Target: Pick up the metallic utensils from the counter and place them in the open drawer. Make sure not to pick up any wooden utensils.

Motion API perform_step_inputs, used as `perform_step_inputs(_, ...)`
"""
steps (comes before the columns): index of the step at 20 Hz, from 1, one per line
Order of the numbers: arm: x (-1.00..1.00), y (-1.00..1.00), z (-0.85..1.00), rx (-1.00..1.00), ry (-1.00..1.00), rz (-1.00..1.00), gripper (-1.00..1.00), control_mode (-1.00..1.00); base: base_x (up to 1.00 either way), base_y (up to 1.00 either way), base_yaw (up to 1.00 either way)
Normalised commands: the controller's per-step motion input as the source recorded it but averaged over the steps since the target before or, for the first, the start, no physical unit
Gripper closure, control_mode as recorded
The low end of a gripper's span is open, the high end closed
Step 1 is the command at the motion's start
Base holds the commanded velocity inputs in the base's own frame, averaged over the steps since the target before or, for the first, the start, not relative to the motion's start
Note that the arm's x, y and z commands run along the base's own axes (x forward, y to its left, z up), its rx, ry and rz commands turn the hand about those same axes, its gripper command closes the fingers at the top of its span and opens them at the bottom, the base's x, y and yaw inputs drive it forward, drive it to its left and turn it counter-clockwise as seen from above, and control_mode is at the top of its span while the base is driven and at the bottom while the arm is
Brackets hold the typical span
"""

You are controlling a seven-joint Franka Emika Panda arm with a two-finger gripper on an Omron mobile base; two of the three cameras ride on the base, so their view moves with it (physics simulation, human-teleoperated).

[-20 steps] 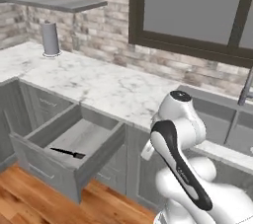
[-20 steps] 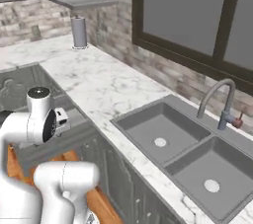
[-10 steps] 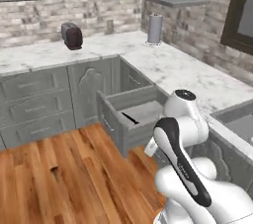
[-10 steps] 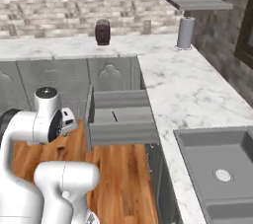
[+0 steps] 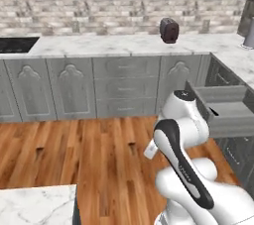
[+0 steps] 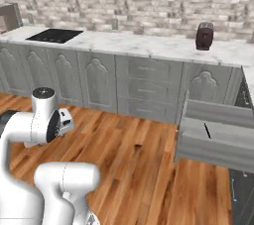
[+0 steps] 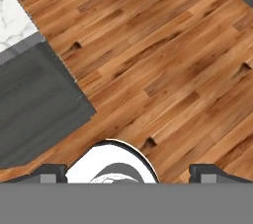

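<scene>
**Gripper spread wide over bare floor, drawer off to the side**

Gripper (image 7: 126, 174) points down at the wooden floor (image 7: 163, 65) in the hand view, its two dark fingertips (image 7: 47, 172) sitting far apart at the bottom corners of the frame with nothing between them, so the jaws stand open and empty. A corner of the white marble counter (image 7: 12, 18) shows at the upper left of that view, above a dark grey cabinet side.

In the right base view the open drawer (image 6: 214, 135) juts out at the middle right of the frame, well apart from the arm at the lower left, and a black knife (image 6: 207, 130) lies on its pale floor. In the left base view the same drawer (image 5: 225, 110) sits at the right edge, just beyond the arm's white elbow. A dark toaster (image 5: 169, 30) stands on the back worktop at the upper right.
</scene>
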Motion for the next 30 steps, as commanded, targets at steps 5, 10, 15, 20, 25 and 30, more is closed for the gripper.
perform_step_inputs(5,0.00,0.00,0.00,0.00,0.00,0.00,-1.00,1.00,0.38,1.00,0.13)
perform_step_inputs(10,0.00,0.00,0.00,0.00,0.00,0.00,-1.00,1.00,1.00,0.94,-0.04)
perform_step_inputs(15,0.00,0.00,0.00,0.00,0.00,0.00,-1.00,1.00,1.00,0.07,-0.03)
perform_step_inputs(20,0.00,0.00,0.00,0.00,0.00,0.00,-1.00,1.00,1.00,0.34,-0.02)
perform_step_inputs(25,0.00,0.00,0.00,0.00,0.00,0.00,-1.00,1.00,0.82,0.85,0.21)
perform_step_inputs(30,0.00,0.00,0.00,0.00,0.00,0.00,-1.00,1.00,0.00,0.36,0.79)
